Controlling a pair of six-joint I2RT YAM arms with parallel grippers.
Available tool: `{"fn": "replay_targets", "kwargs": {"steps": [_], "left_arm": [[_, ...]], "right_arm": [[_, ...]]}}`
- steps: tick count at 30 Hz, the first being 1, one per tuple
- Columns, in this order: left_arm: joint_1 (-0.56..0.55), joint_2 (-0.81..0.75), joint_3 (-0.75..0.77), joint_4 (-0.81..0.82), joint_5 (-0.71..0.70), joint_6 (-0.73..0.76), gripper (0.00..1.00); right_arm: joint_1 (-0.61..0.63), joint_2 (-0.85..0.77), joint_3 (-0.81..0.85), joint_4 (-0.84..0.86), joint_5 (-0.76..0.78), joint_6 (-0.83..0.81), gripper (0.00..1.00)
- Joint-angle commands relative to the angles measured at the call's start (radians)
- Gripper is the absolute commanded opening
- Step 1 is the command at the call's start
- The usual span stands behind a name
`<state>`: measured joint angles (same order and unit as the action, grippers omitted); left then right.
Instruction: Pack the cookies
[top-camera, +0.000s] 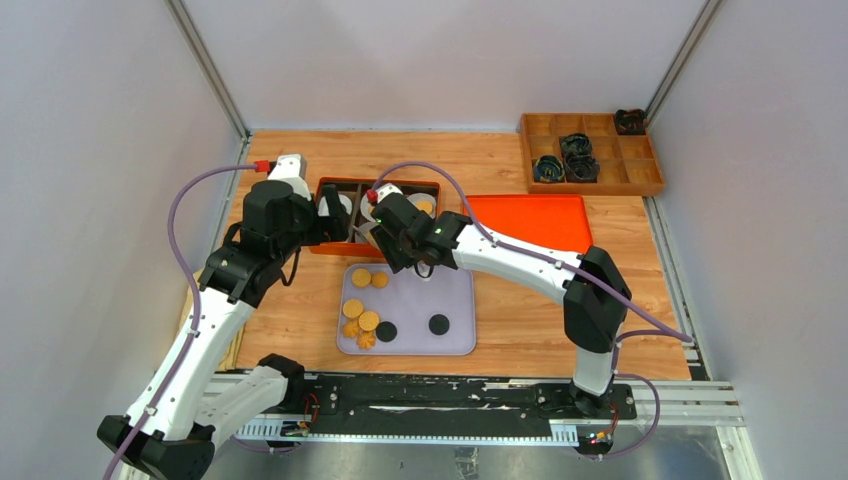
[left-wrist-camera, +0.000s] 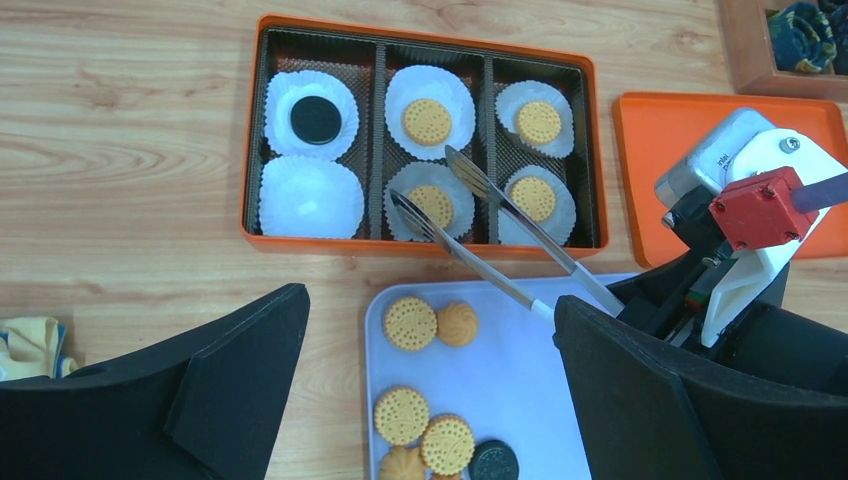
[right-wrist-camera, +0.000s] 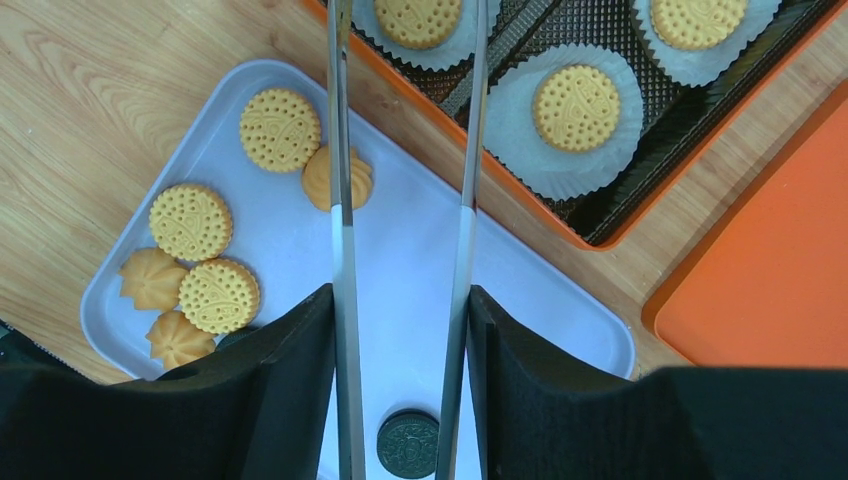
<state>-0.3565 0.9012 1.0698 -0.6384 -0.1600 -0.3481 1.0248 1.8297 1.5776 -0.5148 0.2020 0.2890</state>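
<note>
showing five cookies (left-wrist-camera: 427, 121) seated in the box (left-wrist-camera: 330, 243) beside one empty cup (left-wrist-camera: 311, 196); leaving about eight more on the tray (left-wrist-camera: 500, 370); clamping open, empty tongs (right-wrist-camera: 462, 260) in right gripper (right-wrist-camera: 400, 300); holding left gripper (left-wrist-camera: 430, 305) spread wide.

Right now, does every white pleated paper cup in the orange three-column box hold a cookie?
No, the white paper cup beside the black round cookie, in the orange box, is empty.
</note>
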Motion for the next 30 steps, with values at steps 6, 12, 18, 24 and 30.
{"fn": "replay_targets", "kwargs": {"steps": [6, 12, 18, 24, 30], "left_arm": [[0.004, -0.019, 0.021, 0.006, 0.011, 0.015, 1.0], [0.004, -0.019, 0.034, 0.011, 0.003, 0.0, 1.0], [0.004, 0.006, 0.04, 0.008, -0.003, -0.039, 1.0], [0.004, 0.018, 0.031, 0.007, -0.014, -0.058, 1.0], [0.004, 0.016, 0.03, 0.005, -0.007, -0.064, 1.0]], "right_arm": [[-0.011, -0.081, -0.023, 0.03, 0.023, 0.002, 0.47], [0.037, -0.268, -0.144, 0.027, 0.063, -0.005, 0.47], [0.115, -0.421, -0.274, -0.046, 0.073, 0.038, 0.47], [0.21, -0.481, -0.409, -0.077, 0.048, 0.125, 0.46], [0.24, -0.421, -0.458, -0.068, 0.026, 0.152, 0.47]]}}
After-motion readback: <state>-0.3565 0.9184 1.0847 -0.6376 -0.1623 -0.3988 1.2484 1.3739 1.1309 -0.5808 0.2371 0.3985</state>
